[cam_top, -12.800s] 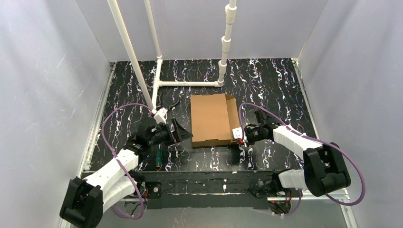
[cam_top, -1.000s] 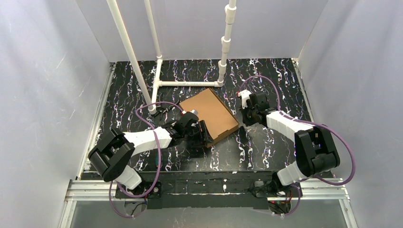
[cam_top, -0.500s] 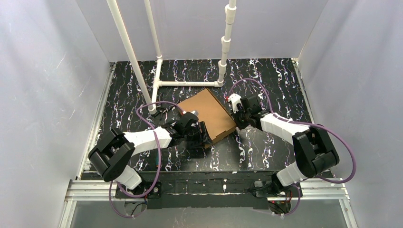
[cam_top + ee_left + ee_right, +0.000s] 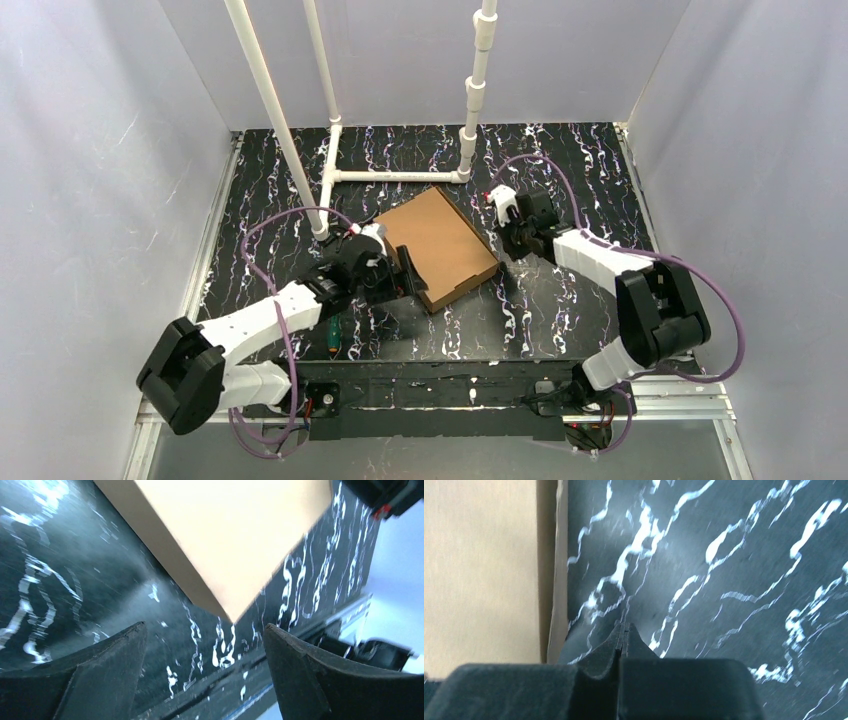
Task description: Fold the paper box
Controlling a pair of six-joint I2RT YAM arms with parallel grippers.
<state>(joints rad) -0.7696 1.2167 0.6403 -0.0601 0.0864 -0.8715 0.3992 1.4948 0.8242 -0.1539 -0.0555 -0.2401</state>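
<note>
The paper box (image 4: 437, 243) is a closed flat brown cardboard box lying skewed on the black marbled table. My left gripper (image 4: 408, 278) is open and empty just off the box's near-left side; in the left wrist view the box (image 4: 225, 535) fills the top and its corner points down between my spread fingers (image 4: 100, 675). My right gripper (image 4: 512, 243) is shut and empty beside the box's right corner; in the right wrist view the box's edge (image 4: 484, 570) lies to the left of my closed fingertips (image 4: 624, 632).
A white pipe frame (image 4: 395, 175) stands behind the box, with a slanted pipe (image 4: 275, 115) at the left. A green-handled tool (image 4: 331, 335) lies near the front left. The grey enclosure walls (image 4: 110, 200) stand on three sides.
</note>
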